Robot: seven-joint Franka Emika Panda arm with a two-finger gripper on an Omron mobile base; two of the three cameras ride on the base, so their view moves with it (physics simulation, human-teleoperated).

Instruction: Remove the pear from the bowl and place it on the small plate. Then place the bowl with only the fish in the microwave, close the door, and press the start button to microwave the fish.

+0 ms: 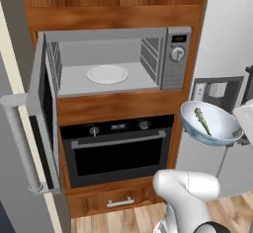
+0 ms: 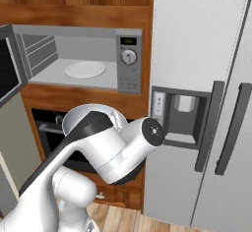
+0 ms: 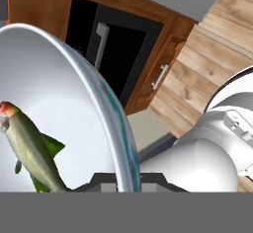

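A white robot arm holds the bowl (image 1: pixel 211 123) in the air, to the right of and below the open microwave (image 1: pixel 114 61). The gripper (image 3: pixel 127 177) is pinched on the bowl's rim, its jaws drawn close around the thin wall. The bowl tilts, its opening facing up and toward the camera. One fish (image 1: pixel 202 121) lies inside, slender and olive-green; no pear is in the bowl.

The microwave's door (image 1: pixel 43 111) hangs wide open to the left, its long bar handle (image 1: pixel 21 143) nearest the viewer. Inside the cavity sits one flat white turntable disc (image 1: pixel 107 74). One control panel with one round knob (image 1: pixel 177 54) is on the microwave's right. Below it is one black oven (image 1: pixel 118 148).

The step in hand looks to be carrying the bowl into the microwave. To do it well, the arm should level the bowl so the fish does not slide out, lift it above the cavity floor, move left clear of the panel, and set it centred on the disc.
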